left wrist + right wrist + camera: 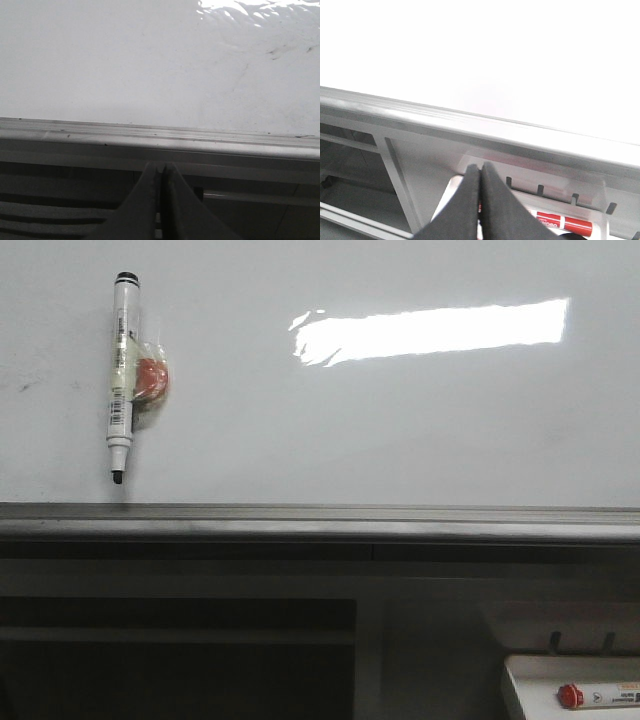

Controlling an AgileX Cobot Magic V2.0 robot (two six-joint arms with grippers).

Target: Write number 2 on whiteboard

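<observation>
Whiteboard (330, 420) fills the upper front view, glossy, with a bright rectangular glare (430, 330) right of centre. No drawn 2 visible on it; surface blank apart from faint smudges. Grey rail (320, 520) runs along its lower edge.

Black-capped marker (122, 375) is stuck upright on the board at upper left, tip down, taped beside a round red magnet (151, 379) under clear wrap. Tip sits just above the rail, not touching it.

Small white tray (570, 685) at lower right, below the rail, holds a second marker (600, 697) with a red cap, lying flat.

Left gripper (160, 172): fingers pressed together, only a thin seam between them, nothing held. It sits below the rail, pointing toward the board.

Right gripper (479, 175): fingers likewise closed tip to tip, empty. It hangs just above the tray; the red-labelled marker (565, 224) shows beside its fingers, apart from them.

Neither arm shows in the front view.
</observation>
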